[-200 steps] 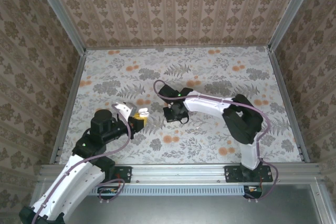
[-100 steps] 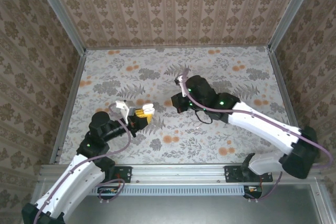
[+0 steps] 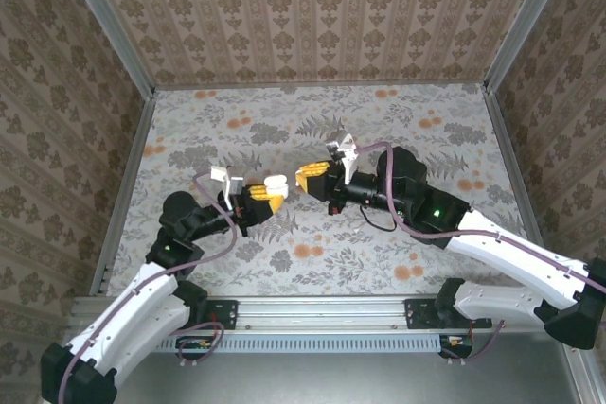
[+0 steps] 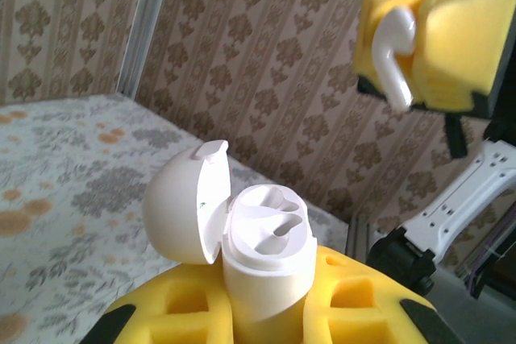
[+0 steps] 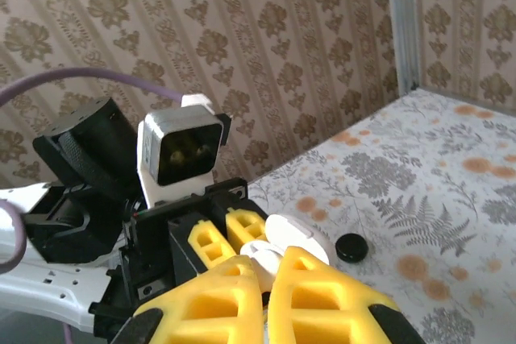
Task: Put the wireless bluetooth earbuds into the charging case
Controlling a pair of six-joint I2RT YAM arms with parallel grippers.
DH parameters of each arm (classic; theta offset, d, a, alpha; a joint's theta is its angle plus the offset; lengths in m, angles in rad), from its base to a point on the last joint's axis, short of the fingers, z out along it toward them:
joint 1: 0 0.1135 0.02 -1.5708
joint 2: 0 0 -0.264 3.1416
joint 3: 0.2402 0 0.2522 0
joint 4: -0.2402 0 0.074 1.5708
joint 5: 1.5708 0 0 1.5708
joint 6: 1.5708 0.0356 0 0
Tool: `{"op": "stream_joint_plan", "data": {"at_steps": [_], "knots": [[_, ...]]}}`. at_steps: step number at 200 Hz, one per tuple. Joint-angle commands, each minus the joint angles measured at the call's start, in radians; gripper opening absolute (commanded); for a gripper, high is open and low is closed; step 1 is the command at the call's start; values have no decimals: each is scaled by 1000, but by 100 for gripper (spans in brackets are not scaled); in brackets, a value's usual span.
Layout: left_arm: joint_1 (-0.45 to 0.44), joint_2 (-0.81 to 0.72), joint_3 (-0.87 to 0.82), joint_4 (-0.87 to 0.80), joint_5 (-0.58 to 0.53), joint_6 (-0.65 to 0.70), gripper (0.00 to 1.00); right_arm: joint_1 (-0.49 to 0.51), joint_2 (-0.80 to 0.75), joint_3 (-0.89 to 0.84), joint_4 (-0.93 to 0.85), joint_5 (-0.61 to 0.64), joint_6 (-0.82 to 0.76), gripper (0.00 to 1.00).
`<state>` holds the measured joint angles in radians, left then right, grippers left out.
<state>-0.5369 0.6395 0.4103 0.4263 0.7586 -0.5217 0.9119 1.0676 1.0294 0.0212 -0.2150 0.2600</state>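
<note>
No lettering, brand, number or sign legible anywhere. Nothing printed to read on the charging case (image 4: pixel 266 279), and nothing on the earbud (image 4: pixel 393 50).

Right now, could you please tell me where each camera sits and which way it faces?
Top external: above and behind the bases, looking down on the table; both arms show, left gripper facing right gripper.
Left wrist: looks over its own yellow fingers and the open charging case toward the earbud in the right gripper.
Right wrist: over its own fingers, facing the left gripper.
Shared: both wrist views show the case.
</note>
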Motion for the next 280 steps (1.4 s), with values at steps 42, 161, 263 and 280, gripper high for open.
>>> {"op": "stream_joint_plan", "data": {"at_steps": [42,161,263,280], "knots": [[-47,-1,71,65,26,-47,0,54,56,52,37,2,-112,3],[-80,17,88,52,38,-34,0,64,71,73,10,71,-183,1],[-84,2,91,43,12,-36,0,74,34,23,-13,23,-169,1],[-84,2,91,43,7,-34,0,78,27,14,-20,23,-167,1]]}}
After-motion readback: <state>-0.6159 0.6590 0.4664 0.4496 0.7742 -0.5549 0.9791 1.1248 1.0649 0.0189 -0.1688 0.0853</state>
